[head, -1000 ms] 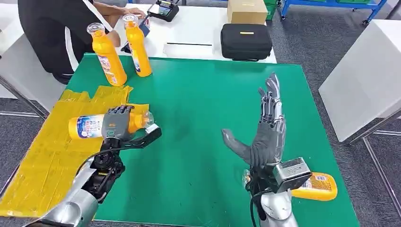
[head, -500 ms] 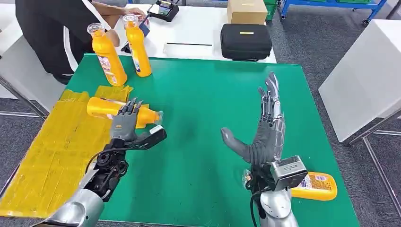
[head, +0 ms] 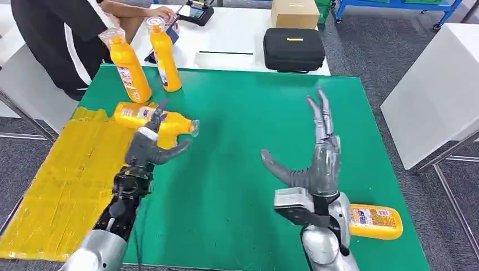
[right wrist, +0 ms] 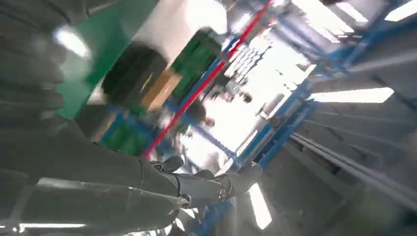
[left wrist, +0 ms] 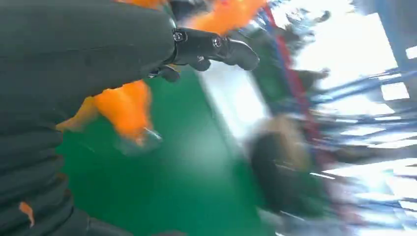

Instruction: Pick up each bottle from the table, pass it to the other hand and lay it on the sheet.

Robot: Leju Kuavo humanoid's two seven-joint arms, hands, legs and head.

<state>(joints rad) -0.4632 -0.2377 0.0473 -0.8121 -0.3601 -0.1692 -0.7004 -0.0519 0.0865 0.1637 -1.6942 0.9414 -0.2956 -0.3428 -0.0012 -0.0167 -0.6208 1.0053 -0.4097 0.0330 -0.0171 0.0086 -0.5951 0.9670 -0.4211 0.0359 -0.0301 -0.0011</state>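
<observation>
A black case (head: pixel 294 49) and cardboard box (head: pixel 295 12) sit on the white table (head: pixel 226 39)

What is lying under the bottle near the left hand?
The lying bottle rests with its body on the yellow sheet and its neck over the green table. The left hand covers part of it, so the contact there is hidden.

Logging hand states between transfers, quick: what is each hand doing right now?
Left hand: open, fingers spread, beside the bottle lying at the edge of the yellow sheet.
Right hand: open, fingers extended, holding nothing.
</observation>
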